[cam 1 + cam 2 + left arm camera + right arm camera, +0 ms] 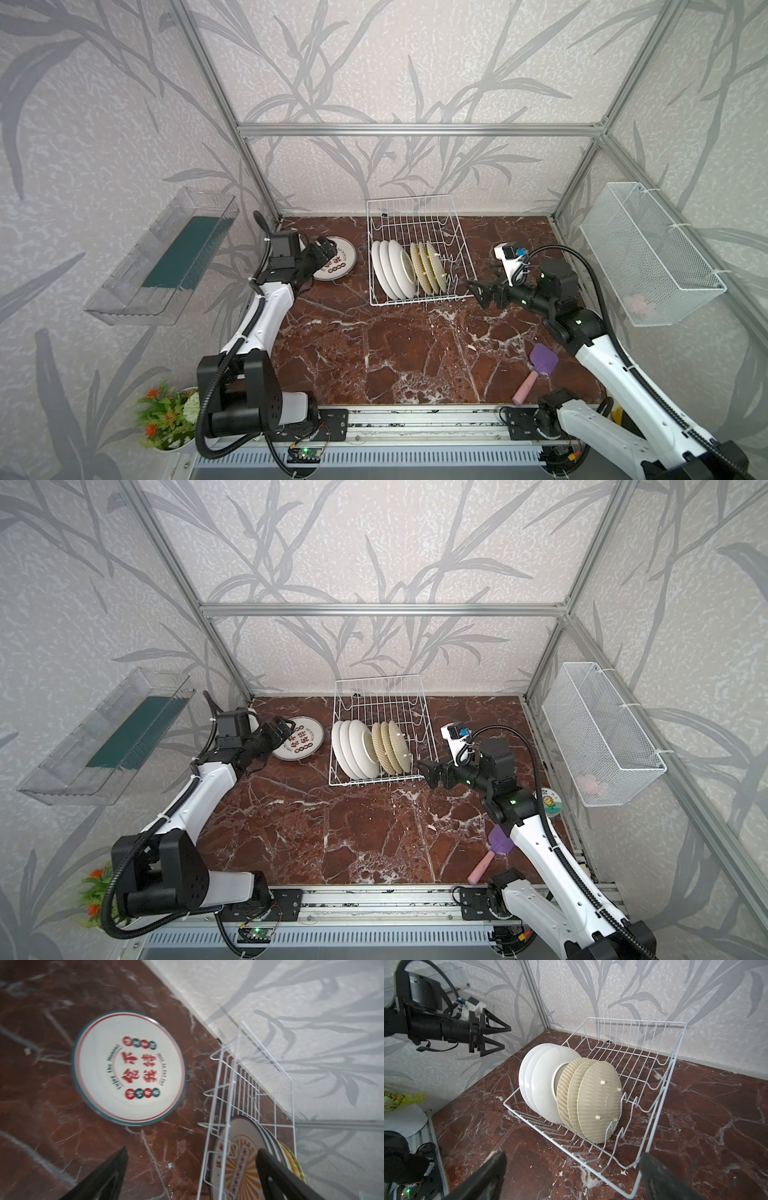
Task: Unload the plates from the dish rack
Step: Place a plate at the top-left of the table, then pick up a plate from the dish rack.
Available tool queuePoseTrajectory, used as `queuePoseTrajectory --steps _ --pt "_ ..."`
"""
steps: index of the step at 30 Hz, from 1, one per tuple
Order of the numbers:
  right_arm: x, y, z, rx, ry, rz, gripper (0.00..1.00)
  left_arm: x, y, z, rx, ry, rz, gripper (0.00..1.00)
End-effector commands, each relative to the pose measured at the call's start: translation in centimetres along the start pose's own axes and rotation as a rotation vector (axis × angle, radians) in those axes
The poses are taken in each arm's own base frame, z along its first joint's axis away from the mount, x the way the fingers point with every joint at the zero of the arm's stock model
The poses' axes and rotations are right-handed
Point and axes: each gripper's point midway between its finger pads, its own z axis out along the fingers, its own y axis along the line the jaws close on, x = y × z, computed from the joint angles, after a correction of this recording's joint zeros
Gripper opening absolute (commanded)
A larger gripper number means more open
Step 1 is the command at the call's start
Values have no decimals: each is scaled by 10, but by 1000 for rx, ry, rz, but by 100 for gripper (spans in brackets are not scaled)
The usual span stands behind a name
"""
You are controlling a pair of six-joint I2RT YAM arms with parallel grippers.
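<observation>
Hovering with left gripper (507, 1037) and right gripper (476, 293) spread wide and empty either side of the dish rack (419, 220), leaving one lettered plate (340, 262) flat beside it and six plates (399, 270) leaning inside, risking a clipped neighbour toppling the row.

You are looking at a robotics lab cell dressed as a kitchen corner: an aluminium frame (415, 129) carries leaf-print wall panels (374, 62) around a marble-look tabletop (395, 353), and the left arm (266, 316) and right arm (611, 357) mount on a metal rail (415, 419) at its front, near a bare circuit board (305, 454).
</observation>
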Motion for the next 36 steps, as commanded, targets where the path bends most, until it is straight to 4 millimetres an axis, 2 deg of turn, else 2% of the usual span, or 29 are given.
queuePoseTrajectory --steps 1,3,5,9,13,16,29,33,36 --pt "1 10 2 -36 3 -18 99 20 -41 -10 107 90 171 96" --pt "1 10 3 -38 4 -22 99 25 -61 -9 194 121 188 92" --pt "1 11 3 -36 3 -24 99 30 -69 -7 221 158 208 86" --pt "5 9 1 -23 6 -25 99 42 -74 0 196 212 285 68" --pt "6 8 0 -14 4 -25 99 58 -82 5 210 250 340 63" --pt "6 8 1 -13 6 -21 99 67 -81 10 198 282 356 54" --pt "8 7 0 -7 5 -16 99 98 -77 23 199 393 361 49" --pt "9 7 0 -5 7 -19 99 103 -80 26 218 405 348 48" --pt "10 6 1 -4 10 -18 99 105 -79 29 216 412 345 43"
